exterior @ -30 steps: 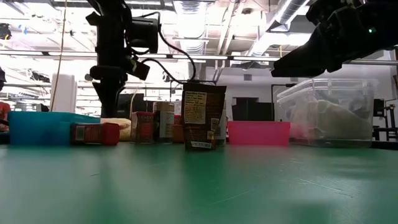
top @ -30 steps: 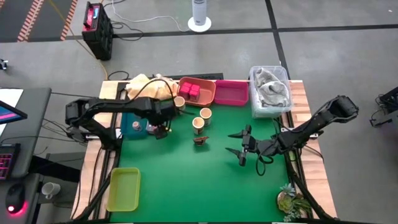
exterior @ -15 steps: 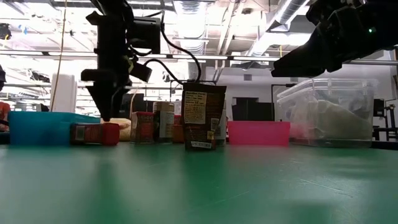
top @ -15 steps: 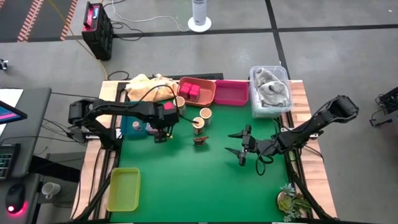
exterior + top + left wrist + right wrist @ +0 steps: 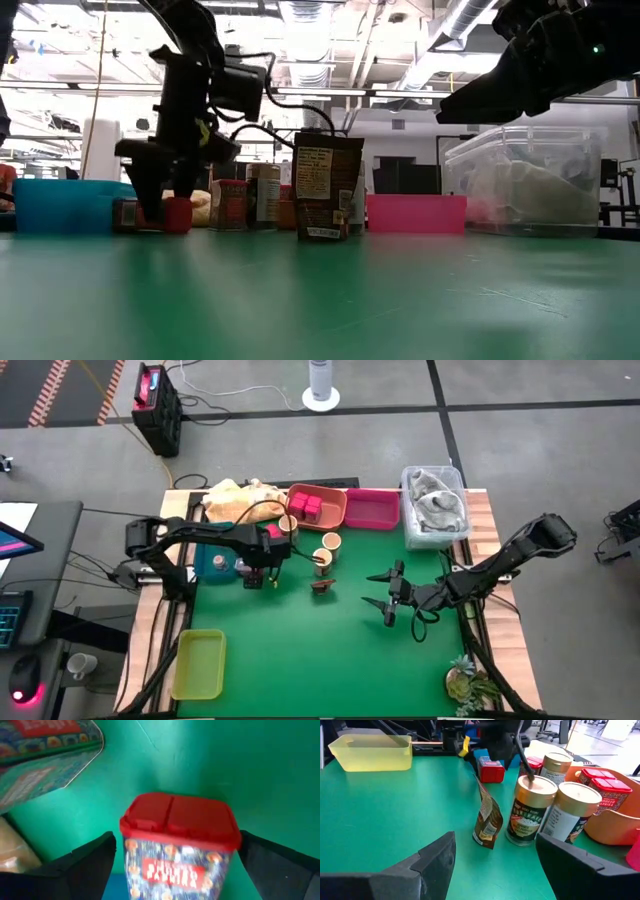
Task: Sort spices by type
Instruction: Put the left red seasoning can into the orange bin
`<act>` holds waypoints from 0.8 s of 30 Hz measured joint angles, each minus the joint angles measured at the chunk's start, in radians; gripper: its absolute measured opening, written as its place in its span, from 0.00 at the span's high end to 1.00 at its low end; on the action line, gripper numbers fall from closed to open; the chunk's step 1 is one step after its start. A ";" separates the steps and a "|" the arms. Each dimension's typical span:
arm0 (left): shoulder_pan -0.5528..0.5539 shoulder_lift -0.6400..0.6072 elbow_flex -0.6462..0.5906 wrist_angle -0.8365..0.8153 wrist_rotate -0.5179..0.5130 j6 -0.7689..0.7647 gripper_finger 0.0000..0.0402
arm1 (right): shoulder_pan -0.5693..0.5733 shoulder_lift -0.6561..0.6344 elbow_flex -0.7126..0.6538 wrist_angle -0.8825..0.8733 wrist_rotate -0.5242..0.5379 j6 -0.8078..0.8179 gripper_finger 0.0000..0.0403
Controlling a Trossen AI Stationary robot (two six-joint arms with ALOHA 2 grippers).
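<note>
Left claw (image 5: 175, 865): spread wide and lowered over a red-lidded spice tin (image 5: 179, 845) lying on the green mat (image 5: 300, 660); one dark finger (image 5: 85, 867) is seen on each side of the tin, and no contact can be made out.
Spice tin: a flat red hinged lid above a blue patterned label; it is placed near the mat's left edge, just beside the teal tray (image 5: 212, 563), and is seen in the low view as a red cap (image 5: 176, 215) between the lowered fingers.
Right claw (image 5: 385, 592): held fairly wide open above the mat's right half, well apart from the spices; nothing is gripped.
Round jars: three tan-lidded jars (image 5: 527, 810) (image 5: 572, 815) are stood upright side by side near the mat's far edge, just in front of the orange tray (image 5: 615, 827).
Brown pouch (image 5: 487, 817): stood on the mat just beside the nearest jar, leaning slightly.
Red cube boxes (image 5: 307, 507): gathered inside the orange tray at the far edge.
Other trays: a magenta tray (image 5: 372, 509) is set next to the orange one; a yellow-green tray (image 5: 199, 663) is placed at the near left corner.
</note>
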 joint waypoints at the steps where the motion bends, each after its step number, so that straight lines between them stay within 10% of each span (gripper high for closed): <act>1: 0.000 0.012 0.000 0.001 0.000 -0.002 0.01 | 0.000 0.000 0.000 0.000 0.000 0.000 0.25; 15: -0.026 0.047 0.008 -0.075 0.045 -0.075 0.30 | 0.000 0.000 0.000 0.001 0.000 -0.003 0.25; 24: -0.046 -0.032 0.095 -0.152 0.195 -0.188 0.30 | 0.025 -0.002 0.000 0.001 0.000 -0.016 0.25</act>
